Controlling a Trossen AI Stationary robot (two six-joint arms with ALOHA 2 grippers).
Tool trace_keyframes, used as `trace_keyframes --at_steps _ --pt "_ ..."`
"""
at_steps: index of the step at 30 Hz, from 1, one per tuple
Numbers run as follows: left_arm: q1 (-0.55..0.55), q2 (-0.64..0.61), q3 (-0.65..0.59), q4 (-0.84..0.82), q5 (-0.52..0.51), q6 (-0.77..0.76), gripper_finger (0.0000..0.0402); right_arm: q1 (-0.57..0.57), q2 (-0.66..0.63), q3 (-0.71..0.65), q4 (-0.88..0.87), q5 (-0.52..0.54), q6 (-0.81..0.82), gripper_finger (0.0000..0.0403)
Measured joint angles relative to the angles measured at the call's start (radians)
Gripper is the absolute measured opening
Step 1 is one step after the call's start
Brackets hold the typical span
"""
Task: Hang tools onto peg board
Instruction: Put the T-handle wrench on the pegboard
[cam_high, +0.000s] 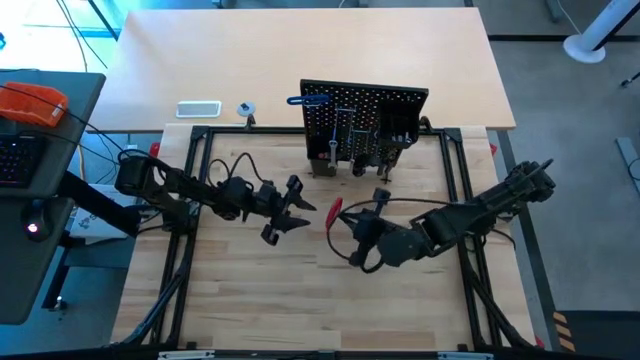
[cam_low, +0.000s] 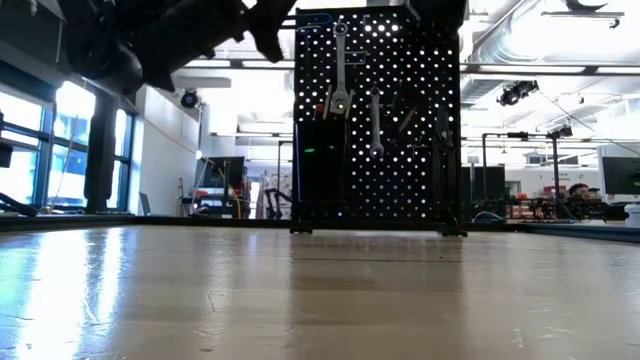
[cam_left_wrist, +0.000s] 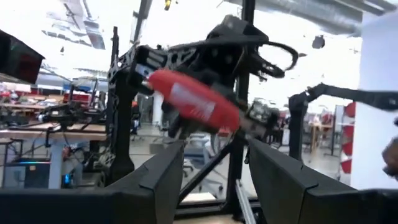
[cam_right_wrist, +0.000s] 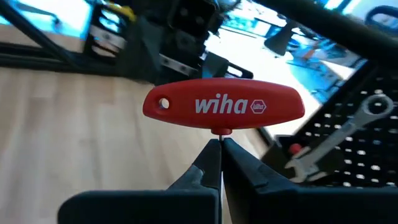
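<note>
Peg board (cam_high: 365, 125) stands upright at table's far edge with wrenches (cam_low: 341, 70) already hung, left gripper (cam_high: 292, 208) hovers mid-table with jaws apart and empty, right gripper (cam_high: 352, 222) pinches the thin shaft of red T-handle key (cam_right_wrist: 224, 106), which could pivot or slip during a handover.

Glossy red plastic T-handle (cam_right_wrist: 224, 107), pale smooth wooden table (cam_high: 250, 300), matt black perforated peg board (cam_high: 365, 120)
</note>
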Motion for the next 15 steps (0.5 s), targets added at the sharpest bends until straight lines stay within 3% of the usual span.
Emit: trace_keyframes --at_steps 11,15 --pt "-0.028 0.0 0.057 -0.084 -0.218 0.059 0.0172 -0.076 0.08 0.0 0.053 0.052 -0.126 0.0" --pt "-0.035 0.0 0.079 -0.125 -0.228 0.073 0.0173 -0.095 0.088 -0.001 0.07 0.051 -0.157 0.0"
